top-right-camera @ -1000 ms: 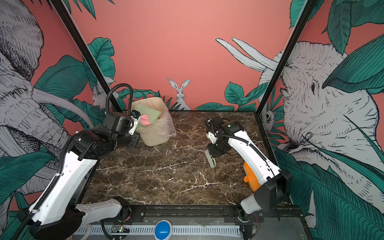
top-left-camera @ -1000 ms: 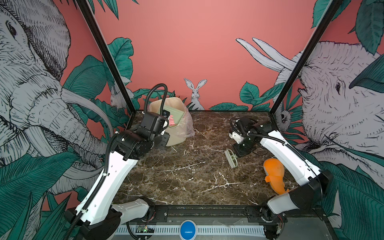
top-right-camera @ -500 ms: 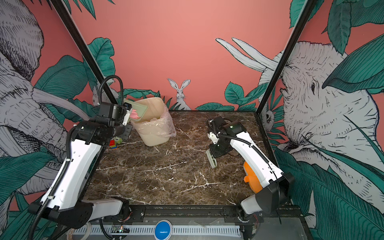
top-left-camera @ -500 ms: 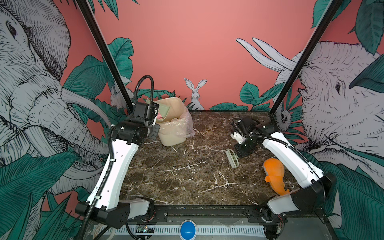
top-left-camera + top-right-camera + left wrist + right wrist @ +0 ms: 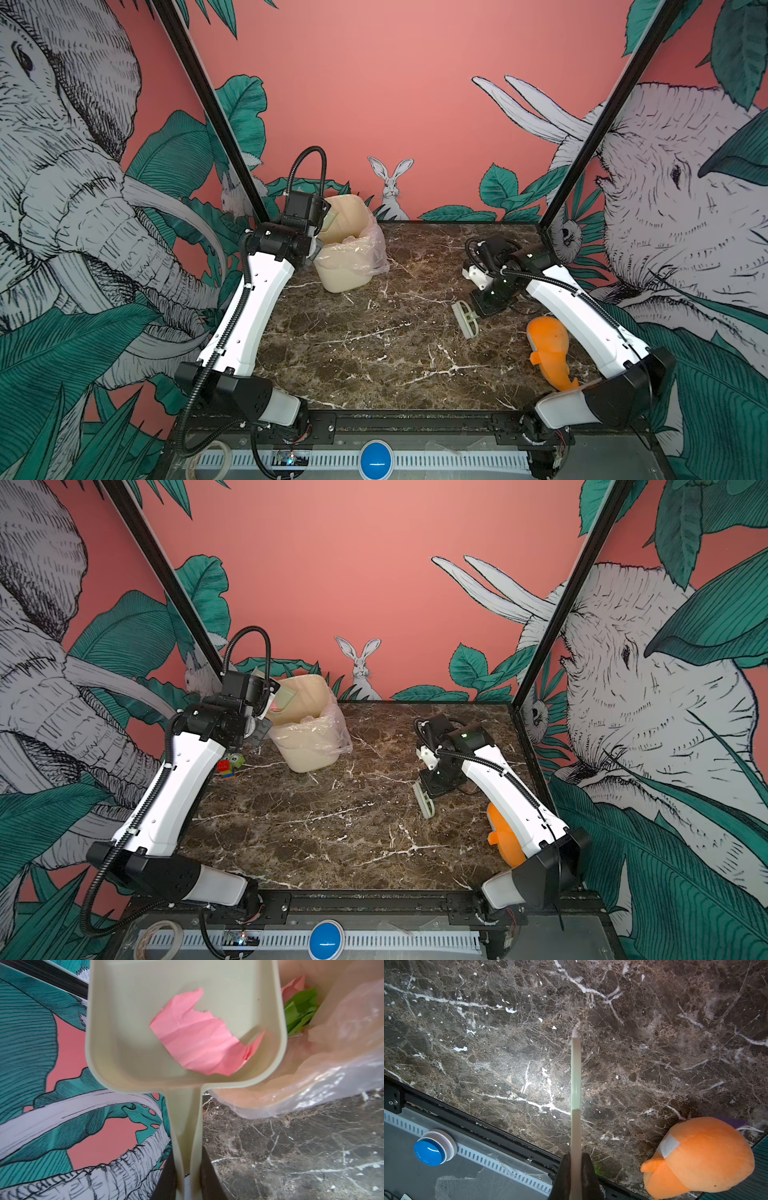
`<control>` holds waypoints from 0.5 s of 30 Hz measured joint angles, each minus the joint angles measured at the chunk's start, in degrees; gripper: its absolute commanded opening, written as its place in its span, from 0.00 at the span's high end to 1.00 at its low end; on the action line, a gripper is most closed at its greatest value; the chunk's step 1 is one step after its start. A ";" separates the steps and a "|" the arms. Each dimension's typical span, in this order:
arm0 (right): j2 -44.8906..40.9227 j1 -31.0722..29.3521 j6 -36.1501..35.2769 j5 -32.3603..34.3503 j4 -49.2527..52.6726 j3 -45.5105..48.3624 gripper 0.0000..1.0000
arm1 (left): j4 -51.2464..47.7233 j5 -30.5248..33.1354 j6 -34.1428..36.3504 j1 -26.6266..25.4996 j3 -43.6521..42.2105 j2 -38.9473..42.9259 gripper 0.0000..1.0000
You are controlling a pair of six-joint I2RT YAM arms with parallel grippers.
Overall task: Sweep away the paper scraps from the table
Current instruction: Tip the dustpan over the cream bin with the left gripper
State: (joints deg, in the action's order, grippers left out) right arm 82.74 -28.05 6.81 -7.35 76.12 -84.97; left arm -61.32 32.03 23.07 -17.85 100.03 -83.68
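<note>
The left gripper (image 5: 188,1167) clamps the handle of the dustpan (image 5: 128,1022), tipped over the bin (image 5: 345,274) so the paper scraps (image 5: 299,1009) can slide in. One pink piece (image 5: 193,1043) lies in the pan, others inside the bin. The right gripper (image 5: 576,1169) pinches the brush (image 5: 466,319), well apart from the bin.

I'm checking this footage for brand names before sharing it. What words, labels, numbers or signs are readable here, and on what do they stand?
No text can be read anywhere in these views.
Blue button: no legible mark.
Orange fish toy: white patch, no lettering shows.
Dustpan, brush, bin: no print visible.
Circuit board: too small to read.
</note>
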 measured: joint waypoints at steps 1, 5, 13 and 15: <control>0.00 0.00 -0.02 0.00 0.02 0.00 1.00 | 0.22 1.14 0.96 -0.50 0.02 -0.33 0.91; 0.00 0.00 -0.22 -0.07 0.24 -0.02 1.00 | 0.94 5.95 5.11 -3.08 0.02 -2.23 0.91; -0.15 0.00 -0.48 -0.46 0.48 -0.04 1.00 | 5.88 14.36 15.43 -6.47 -0.72 -4.61 0.91; -0.48 0.00 -0.59 -0.59 0.46 -0.04 1.00 | 7.08 16.22 17.90 -7.10 -0.94 -4.61 0.91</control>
State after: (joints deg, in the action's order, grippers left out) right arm 82.26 -28.05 6.22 -7.94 76.58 -85.01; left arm -54.24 48.25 40.97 -24.95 99.09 -88.29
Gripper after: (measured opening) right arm 0.071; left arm 0.151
